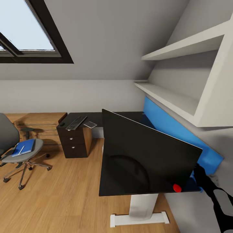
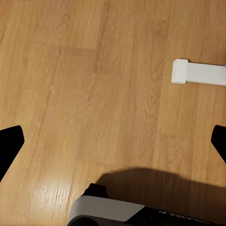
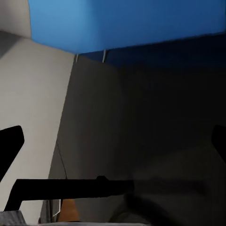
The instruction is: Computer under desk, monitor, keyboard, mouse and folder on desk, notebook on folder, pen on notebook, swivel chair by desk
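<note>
The monitor (image 1: 145, 158) fills the near middle, black front toward me, red dot at its lower corner, tilted over the desk's near end. The desk (image 1: 97, 117) runs back to the wall along its blue panel (image 1: 174, 126). On its far end lie the keyboard (image 1: 76, 122), a small flat grey item (image 1: 90, 124) and a small dark lump (image 1: 61, 124). The swivel chair (image 1: 8, 136) stands left, carrying the blue folder (image 1: 24, 147) with a thin pale stick on it. My right gripper (image 3: 113, 143) is open over the dark desk top. My left gripper (image 2: 113, 141) hangs open above the floor. The computer is out of view.
A low light-wood cabinet (image 1: 38, 121) stands against the back wall behind the chair. White wall shelves (image 1: 174, 97) jut out above the desk on the right. The desk's white leg and foot (image 1: 142, 210) stand on the wood floor (image 1: 64, 194).
</note>
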Robot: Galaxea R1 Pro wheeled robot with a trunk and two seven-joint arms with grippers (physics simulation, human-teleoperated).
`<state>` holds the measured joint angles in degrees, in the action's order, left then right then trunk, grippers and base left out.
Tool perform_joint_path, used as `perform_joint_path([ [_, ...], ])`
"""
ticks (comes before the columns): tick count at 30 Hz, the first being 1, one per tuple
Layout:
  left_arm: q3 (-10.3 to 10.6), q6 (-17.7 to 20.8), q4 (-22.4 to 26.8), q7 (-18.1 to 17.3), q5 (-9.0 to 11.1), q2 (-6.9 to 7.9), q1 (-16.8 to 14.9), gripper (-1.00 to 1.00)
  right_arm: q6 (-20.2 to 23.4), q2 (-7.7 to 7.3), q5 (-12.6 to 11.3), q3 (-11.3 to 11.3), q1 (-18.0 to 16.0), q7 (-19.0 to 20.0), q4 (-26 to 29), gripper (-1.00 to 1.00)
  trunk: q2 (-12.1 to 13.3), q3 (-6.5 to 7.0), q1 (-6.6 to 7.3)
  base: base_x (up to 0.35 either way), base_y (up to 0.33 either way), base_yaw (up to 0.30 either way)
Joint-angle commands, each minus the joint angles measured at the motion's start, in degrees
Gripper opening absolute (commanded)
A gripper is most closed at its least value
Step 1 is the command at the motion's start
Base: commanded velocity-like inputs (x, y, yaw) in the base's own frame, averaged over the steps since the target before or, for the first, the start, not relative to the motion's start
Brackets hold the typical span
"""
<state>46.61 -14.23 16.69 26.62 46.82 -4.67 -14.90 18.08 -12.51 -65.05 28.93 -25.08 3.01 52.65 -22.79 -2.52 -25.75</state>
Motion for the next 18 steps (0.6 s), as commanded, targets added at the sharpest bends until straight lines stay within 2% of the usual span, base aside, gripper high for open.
perform_joint_path([
  [1, 0.5, -0.3, 0.0, 0.3, 0.6, 0.01, -0.1, 1.0, 0.3, 0.02, 0.1, 0.1, -0.1, 0.2, 0.0, 1.0, -0.1, -0.13, -0.04, 0.0, 0.0, 0.0],
  [9, 0.5, -0.3, 0.0, 0.3, 0.6, 0.01, -0.1, 1.0, 0.3, -0.02, 1.7, 0.0, -0.1, 0.3, 0.1, 1.0, -0.1, -0.13, -0.04, 0.0, 0.0, 0.0],
  [10, 0.5, -0.3, 0.0, 0.3, 0.6, 0.01, -0.1, 1.0, 0.3, 0.0, 3.4, 0.0, -0.1, 0.3, 0.0, 1.0, -0.1, -0.13, -0.04, 0.0, 0.0, 0.0],
  [14, 0.5, -0.3, 0.0, 0.3, 0.6, 0.01, -0.1, 1.0, 0.3, 0.03, 6.7, -0.1, -0.1, 0.4, 0.1, 1.0, -0.1, -0.13, -0.04, 0.0, 0.0, 0.0],
  [15, 0.5, -0.3, 0.0, 0.3, 0.6, 0.01, -0.1, 1.0, 0.2, 0.08, 8.6, -0.5, -0.1, 0.4, 0.1, 1.0, -0.1, -0.13, -0.04, 0.0, 0.0, 0.0],
  [18, 0.5, -0.3, 0.0, 0.3, 0.6, 0.01, -0.1, 1.0, 0.1, 0.11, 9.5, -1.4, 0.0, 0.4, 0.2, 1.0, -0.1, -0.13, -0.04, 0.0, 0.0, 0.0],
])
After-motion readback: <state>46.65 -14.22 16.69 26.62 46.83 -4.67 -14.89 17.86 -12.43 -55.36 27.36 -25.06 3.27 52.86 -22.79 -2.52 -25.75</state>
